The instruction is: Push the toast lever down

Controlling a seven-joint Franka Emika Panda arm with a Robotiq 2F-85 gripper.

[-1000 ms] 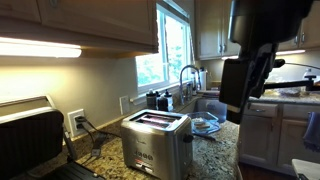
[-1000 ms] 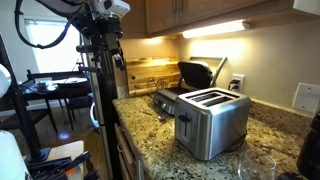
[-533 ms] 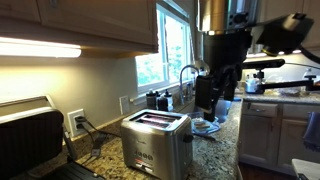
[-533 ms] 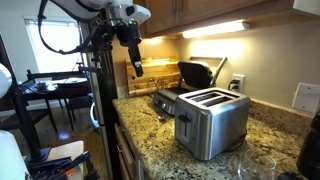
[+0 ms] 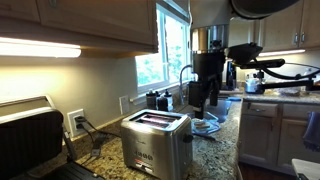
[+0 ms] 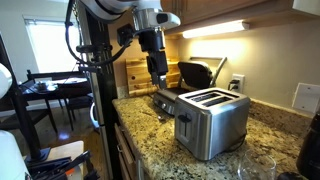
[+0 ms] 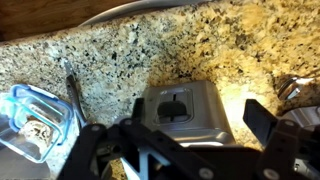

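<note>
— Where is the lever?

— On the narrow end of the toaster (image 6: 210,122), which stands on the granite counter (image 6: 135,112). In the wrist view the lever (image 7: 172,104) looks like a dark knob in a slot on that end face, almost straight below the camera. In both exterior views I can make it out.

— And the gripper?

— The gripper (image 6: 158,72) hangs in the air above and just off that end, touching nothing. Its fingers (image 7: 262,122) are spread wide and carry nothing.

— So what could go wrong?

— With the jaws that wide, neither finger looks lined up over the knob. A straight descent could straddle the lever and land a finger on the toaster's top edge or on the counter instead.

— Anything else?

— A slanted push could slip off the small knob. It could also shove the toaster along the smooth stone rather than latch it. The clear container (image 7: 35,120) and the metal utensil lie near that end, so a sideways miss could knock them.

— And stopping short?

— Then I would expect the lever to spring back up unlatched.
</note>
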